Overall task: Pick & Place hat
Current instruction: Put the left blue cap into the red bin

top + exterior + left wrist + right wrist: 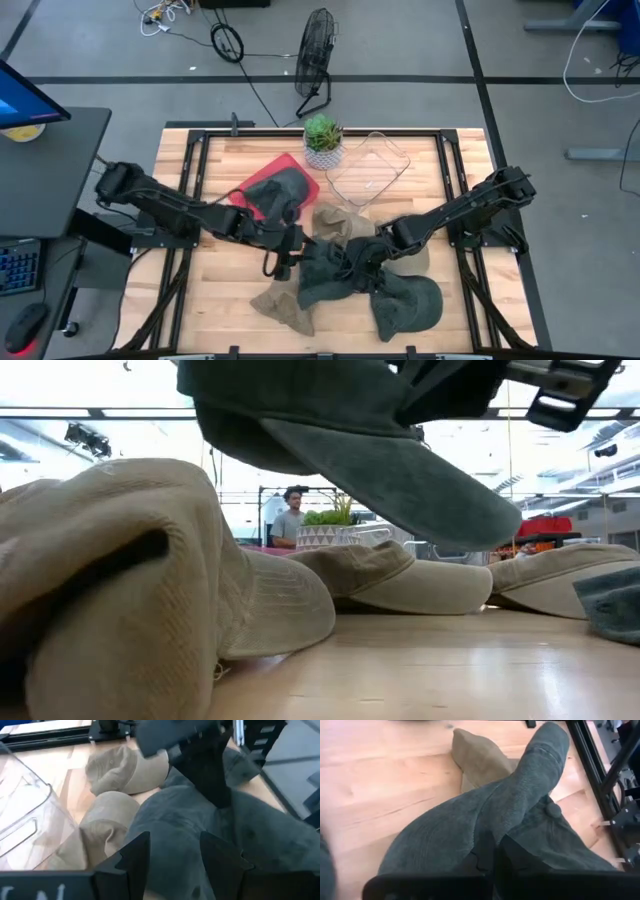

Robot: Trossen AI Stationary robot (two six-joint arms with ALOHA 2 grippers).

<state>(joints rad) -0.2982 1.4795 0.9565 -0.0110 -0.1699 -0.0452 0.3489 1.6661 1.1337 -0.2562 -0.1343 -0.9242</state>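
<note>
While my right gripper pinched the dark green cap and held it off the table near the middle, I judged a handover underway, with my left gripper's grip needed next. The cap hung limp, brim drooping over tan caps. My left gripper moved in on it, fingers parted and empty.
</note>
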